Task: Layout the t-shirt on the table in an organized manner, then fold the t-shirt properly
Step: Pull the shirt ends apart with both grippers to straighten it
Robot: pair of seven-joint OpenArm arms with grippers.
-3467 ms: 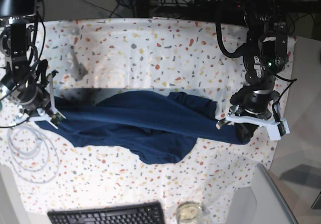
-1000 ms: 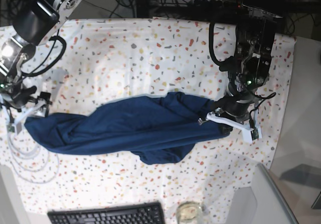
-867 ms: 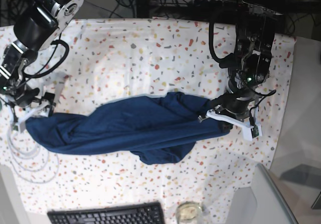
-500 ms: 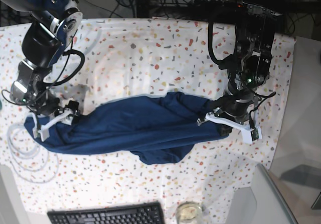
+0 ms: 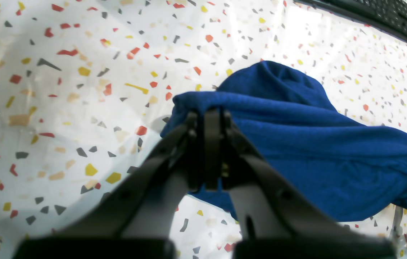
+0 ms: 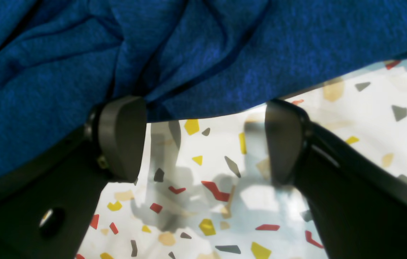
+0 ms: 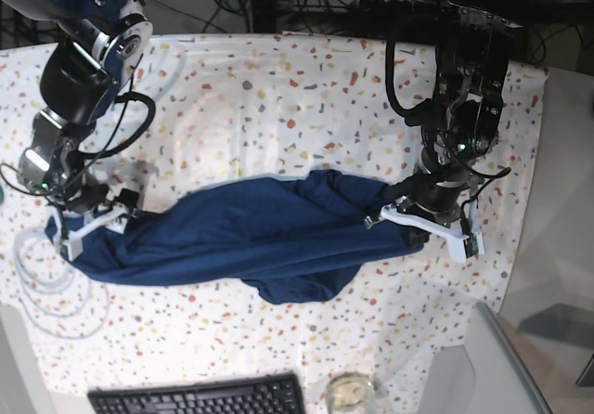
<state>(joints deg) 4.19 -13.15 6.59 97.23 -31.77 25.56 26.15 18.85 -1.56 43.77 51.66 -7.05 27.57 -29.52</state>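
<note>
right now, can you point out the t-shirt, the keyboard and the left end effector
t-shirt (image 7: 251, 233): base view, middle of the bunched blue fabric
keyboard (image 7: 200, 400): base view, centre of the black keys
left end effector (image 5: 207, 118): left wrist view, shut tips pinching the shirt's edge

No text, label, brand, number or sign could be read in any of the views. The keyboard at the near edge of the table showed keys, but their legends were too small and blurred to make out.
</note>
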